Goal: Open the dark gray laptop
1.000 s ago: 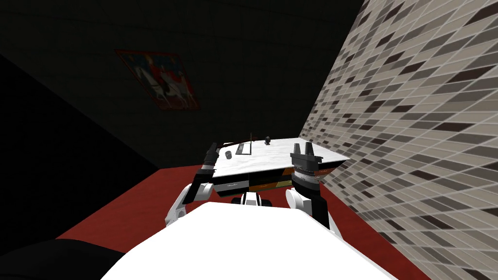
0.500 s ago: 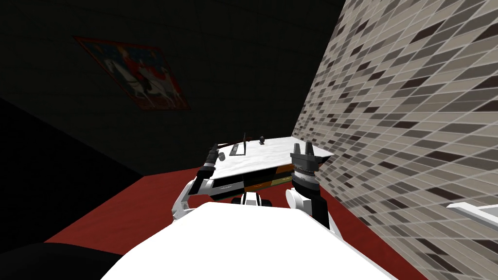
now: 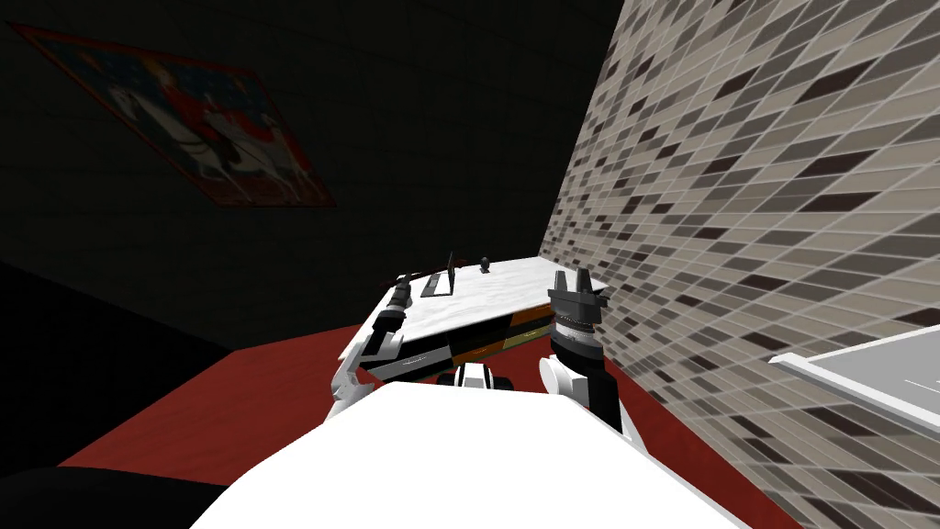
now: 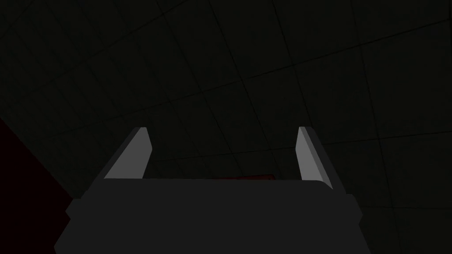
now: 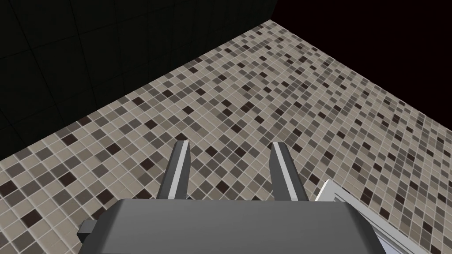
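The dark grey laptop (image 3: 433,285) lies on the far left part of a white-topped desk (image 3: 496,292). A thin dark lid (image 3: 451,272) stands up from its base. My left gripper (image 3: 400,292) hovers at the desk's near left corner, short of the laptop; in the left wrist view it (image 4: 220,130) is open, facing a dark wall with nothing between its fingers. My right gripper (image 3: 571,274) is raised over the desk's near right edge; in the right wrist view it (image 5: 229,143) is open and empty before the tiled wall.
A small dark object (image 3: 485,265) stands at the desk's far edge. A mosaic-tiled wall (image 3: 753,211) runs along the right, with a white-framed panel (image 3: 863,367) on it. A painting (image 3: 202,147) hangs on the dark wall. The floor (image 3: 229,404) is red.
The whole head view has swung: desk and painting slid left and the white-framed panel came in at the right, so I have turned. Only the right arm keeps its pose.
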{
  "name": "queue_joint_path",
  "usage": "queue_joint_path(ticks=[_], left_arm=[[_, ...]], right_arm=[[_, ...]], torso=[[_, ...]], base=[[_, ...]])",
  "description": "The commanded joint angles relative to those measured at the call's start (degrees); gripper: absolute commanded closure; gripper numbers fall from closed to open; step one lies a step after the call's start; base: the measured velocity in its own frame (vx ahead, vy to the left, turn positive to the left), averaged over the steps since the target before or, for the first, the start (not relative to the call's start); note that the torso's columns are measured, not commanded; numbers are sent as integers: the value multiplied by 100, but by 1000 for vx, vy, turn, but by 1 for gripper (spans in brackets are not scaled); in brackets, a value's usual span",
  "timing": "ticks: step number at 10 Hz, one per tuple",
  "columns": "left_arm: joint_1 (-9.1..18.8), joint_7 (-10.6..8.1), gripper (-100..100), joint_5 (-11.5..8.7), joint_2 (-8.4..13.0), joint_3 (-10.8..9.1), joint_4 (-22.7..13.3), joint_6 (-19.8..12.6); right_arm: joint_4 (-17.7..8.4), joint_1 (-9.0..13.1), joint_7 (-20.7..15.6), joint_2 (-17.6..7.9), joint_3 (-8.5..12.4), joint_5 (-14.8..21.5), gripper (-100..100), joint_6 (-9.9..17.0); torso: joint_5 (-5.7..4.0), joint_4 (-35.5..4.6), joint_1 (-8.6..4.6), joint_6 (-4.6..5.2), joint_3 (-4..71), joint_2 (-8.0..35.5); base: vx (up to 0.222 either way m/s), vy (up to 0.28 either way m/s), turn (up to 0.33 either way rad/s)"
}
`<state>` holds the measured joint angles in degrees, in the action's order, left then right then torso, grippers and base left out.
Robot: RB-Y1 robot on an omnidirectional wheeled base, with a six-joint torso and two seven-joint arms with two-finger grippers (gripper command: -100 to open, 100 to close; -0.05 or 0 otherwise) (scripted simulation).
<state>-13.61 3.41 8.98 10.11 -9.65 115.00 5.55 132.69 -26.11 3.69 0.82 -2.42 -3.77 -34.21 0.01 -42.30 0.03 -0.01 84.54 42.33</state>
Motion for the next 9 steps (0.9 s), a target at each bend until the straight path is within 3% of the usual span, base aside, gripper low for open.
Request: queue_joint_path(ticks=[1, 9], left_arm=[[266, 123, -100, 150, 20, -151, -355, -248], [1063, 452, -100, 589, 380, -693, -1519, -1041]], right_arm=[[0, 0, 0, 0, 0, 0, 0, 0], [0, 0, 0, 0, 0, 0, 0, 0]], torso=[[-1, 1, -4, 1, 2, -4], [0, 0, 0, 0, 0, -1]], base=[[38, -79, -124], [38, -99, -149]])
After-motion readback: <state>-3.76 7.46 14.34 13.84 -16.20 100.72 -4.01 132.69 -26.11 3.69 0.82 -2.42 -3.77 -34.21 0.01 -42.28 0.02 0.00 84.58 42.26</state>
